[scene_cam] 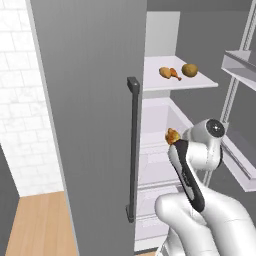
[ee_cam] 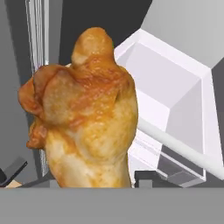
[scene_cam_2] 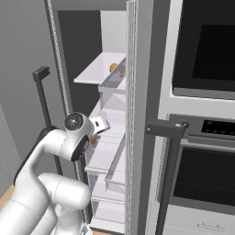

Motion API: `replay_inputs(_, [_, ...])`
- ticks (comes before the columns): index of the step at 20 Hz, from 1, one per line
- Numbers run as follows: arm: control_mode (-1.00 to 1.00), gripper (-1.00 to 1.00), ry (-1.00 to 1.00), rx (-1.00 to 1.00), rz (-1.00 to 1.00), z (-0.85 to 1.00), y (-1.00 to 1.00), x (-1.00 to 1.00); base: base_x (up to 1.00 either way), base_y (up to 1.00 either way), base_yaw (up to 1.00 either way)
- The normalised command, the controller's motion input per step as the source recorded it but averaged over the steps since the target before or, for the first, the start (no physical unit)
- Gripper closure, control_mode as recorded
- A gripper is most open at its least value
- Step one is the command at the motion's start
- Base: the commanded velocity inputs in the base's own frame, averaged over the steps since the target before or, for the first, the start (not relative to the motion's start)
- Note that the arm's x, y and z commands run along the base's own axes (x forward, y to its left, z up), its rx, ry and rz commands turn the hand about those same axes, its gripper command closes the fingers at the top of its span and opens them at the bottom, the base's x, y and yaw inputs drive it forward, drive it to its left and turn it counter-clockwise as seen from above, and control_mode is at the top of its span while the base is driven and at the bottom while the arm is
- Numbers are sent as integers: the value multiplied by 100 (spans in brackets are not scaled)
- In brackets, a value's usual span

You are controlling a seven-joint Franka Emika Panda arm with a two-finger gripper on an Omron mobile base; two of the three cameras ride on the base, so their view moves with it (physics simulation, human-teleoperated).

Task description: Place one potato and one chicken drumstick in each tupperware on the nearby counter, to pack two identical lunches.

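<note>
Right now, from behind the arm on its left side, the fridge stands open on the right, its tall grey left door point(scene_cam: 90, 125) shut, a dark bar handle point(scene_cam: 133, 150) running down its edge. On the upper white shelf point(scene_cam: 200, 81) lie a drumstick point(scene_cam: 170, 73) and a potato point(scene_cam: 189, 69), near each other but apart. Lower down, the white arm reaches into the fridge opening, and a second drumstick point(scene_cam: 173, 136), golden-brown, shows just past the wrist, level with the middle shelves. The fingers themselves are hidden behind the hand from this side.

From the right side, the arm bends in front of the open fridge, beside the wall oven point(scene_cam_2: 202, 114). The gripper point(scene_cam_2: 95, 136) points into the compartment, and a small patch of orange-brown drumstick point(scene_cam_2: 93, 139) shows just under the hand. Up on the top shelf, a bit of the other drumstick point(scene_cam_2: 113, 67) peeks out behind the clear door bin point(scene_cam_2: 112, 85).

Looking along the hand, the held drumstick point(ee_cam: 85, 118) looms large, its knobby end up, rising from between the fingertips point(ee_cam: 142, 178) at the bottom edge. The pincer is closed about its meaty lower end. Behind it sit the white shelves and a clear drawer point(ee_cam: 175, 96) of the fridge interior.
</note>
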Motion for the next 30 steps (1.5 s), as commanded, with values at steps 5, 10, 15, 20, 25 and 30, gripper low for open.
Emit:
replay_inputs(5, [-100,100,0,0,0,97,0,-61,0,0,0])
replay_inputs(10, [-100,100,0,0,0,83,1,-76,0,0,0])
replay_inputs(15, [100,100,0,-1,0,22,3,-60,-40,6,0])
replay_inputs(20, [100,100,0,0,0,0,0,0,-100,24,2])
replay_inputs(25, [100,100,0,0,0,0,0,0,-100,2,4])
replay_inputs(30, [100,100,0,0,0,0,0,0,-93,-79,-15])
